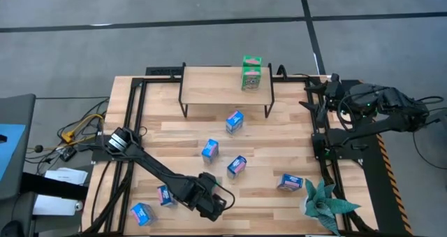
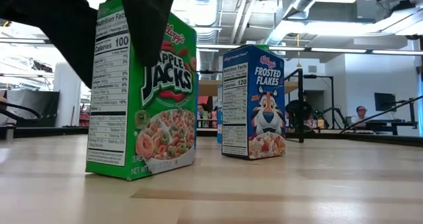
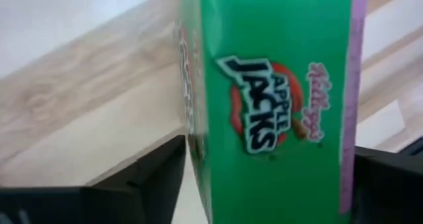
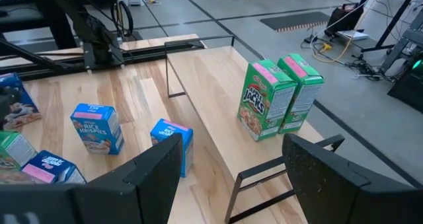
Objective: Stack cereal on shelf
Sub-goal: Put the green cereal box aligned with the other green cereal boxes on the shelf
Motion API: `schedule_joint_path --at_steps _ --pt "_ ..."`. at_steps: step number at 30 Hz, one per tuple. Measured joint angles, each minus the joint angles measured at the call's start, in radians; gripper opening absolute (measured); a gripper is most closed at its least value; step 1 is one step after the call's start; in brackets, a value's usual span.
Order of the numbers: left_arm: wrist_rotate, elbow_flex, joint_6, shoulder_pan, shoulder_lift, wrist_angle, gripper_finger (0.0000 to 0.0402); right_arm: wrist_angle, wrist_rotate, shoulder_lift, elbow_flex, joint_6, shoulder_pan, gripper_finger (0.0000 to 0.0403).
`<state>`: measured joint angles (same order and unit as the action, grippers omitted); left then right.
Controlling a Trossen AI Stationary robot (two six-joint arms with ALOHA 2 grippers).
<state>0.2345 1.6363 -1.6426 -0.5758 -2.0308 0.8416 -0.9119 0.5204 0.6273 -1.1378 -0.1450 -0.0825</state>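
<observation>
My left gripper (image 1: pixel 209 203) is near the table's near edge and hides a green Apple Jacks cereal box (image 2: pixel 142 92) in the high view. The low view shows that box upright with its bottom on the table, and the gripper (image 2: pixel 112 16) over its top. In the left wrist view the box (image 3: pixel 271 85) fills the gap between the fingers. Two green boxes (image 1: pixel 251 73) stand on the shelf (image 1: pixel 216 87) toward its right end. My right gripper (image 1: pixel 316 97) waits open at the table's far right, looking over the shelf (image 4: pixel 218 85). My left gripper is closing on the green box's upper part (image 3: pixel 277 178), with it between the two fingers (image 3: pixel 155 178) across its wide printed faces. It comes from above, pointing down. The box stands upright with its bottom edge (image 2: pixel 139 174) on the table.
Several blue cereal boxes lie scattered on the table: (image 1: pixel 235 121), (image 1: pixel 209 149), (image 1: pixel 237 166), (image 1: pixel 290 182), (image 1: pixel 165 195), (image 1: pixel 141 213). A Frosted Flakes box (image 2: pixel 254 102) stands just behind the green one. A teal spiky plant (image 1: pixel 325 205) sits at the near right corner.
</observation>
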Motion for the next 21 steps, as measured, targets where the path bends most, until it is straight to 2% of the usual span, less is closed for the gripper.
schedule_joint_path --at_steps 8,16,21 --pt "0.027 0.000 0.027 0.001 0.000 0.011 0.0176 0.000 0.000 0.000 0.000 -0.004 0.000 0.0286" --pt "-0.067 0.020 0.085 0.002 0.002 0.023 0.0170 0.000 0.000 0.000 0.000 -0.004 0.000 0.0286" --pt "-0.076 0.087 0.173 0.019 0.002 0.072 0.0170 0.000 0.001 0.000 0.000 -0.004 0.000 0.0286"
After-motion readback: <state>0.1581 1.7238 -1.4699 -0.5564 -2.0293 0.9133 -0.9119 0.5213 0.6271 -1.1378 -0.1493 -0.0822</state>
